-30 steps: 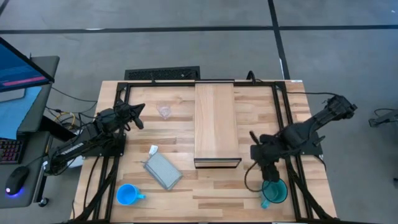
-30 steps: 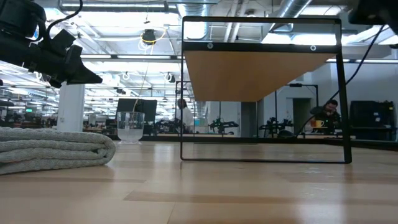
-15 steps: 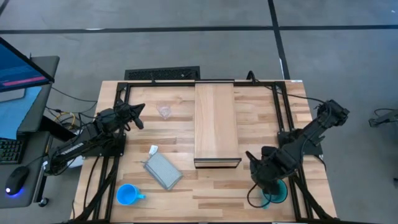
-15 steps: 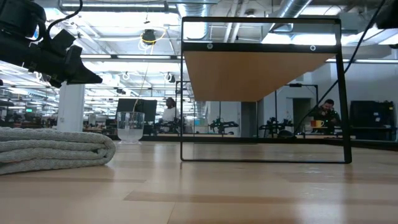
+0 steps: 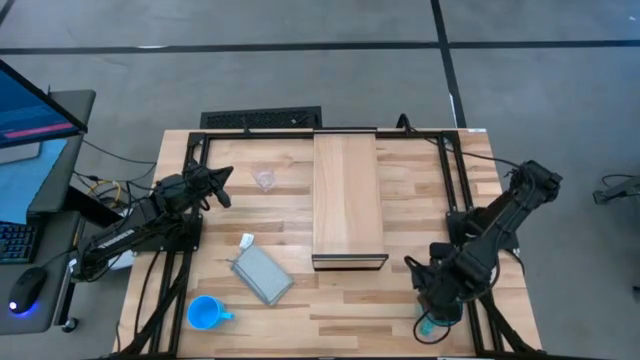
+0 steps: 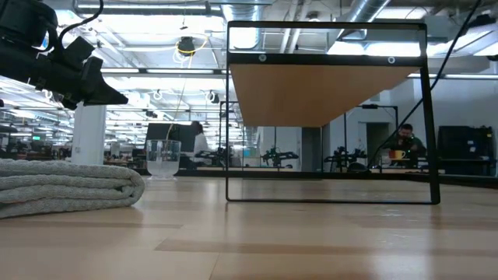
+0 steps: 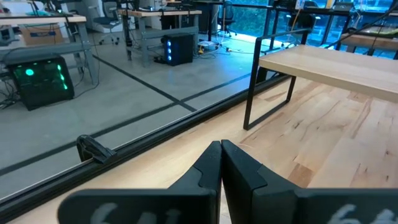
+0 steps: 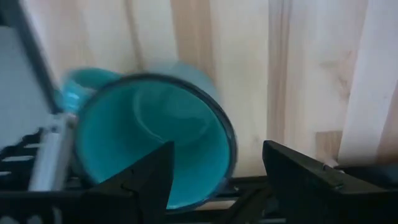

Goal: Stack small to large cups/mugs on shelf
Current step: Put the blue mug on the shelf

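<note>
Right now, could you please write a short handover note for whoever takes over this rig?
Right end effector: open, directly over the teal mug at the table's near right corner, fingers on either side of its rim, not yet closed.
Left end effector: shut, empty, waiting at the left side of the table beside the clear glass cup.
Blue mug: near left corner, nearer than the grey pouch.
Shelf: mid-table, nothing on it.
Done: none placed.
Left: all three cups to stack on the shelf, small to large.
</note>
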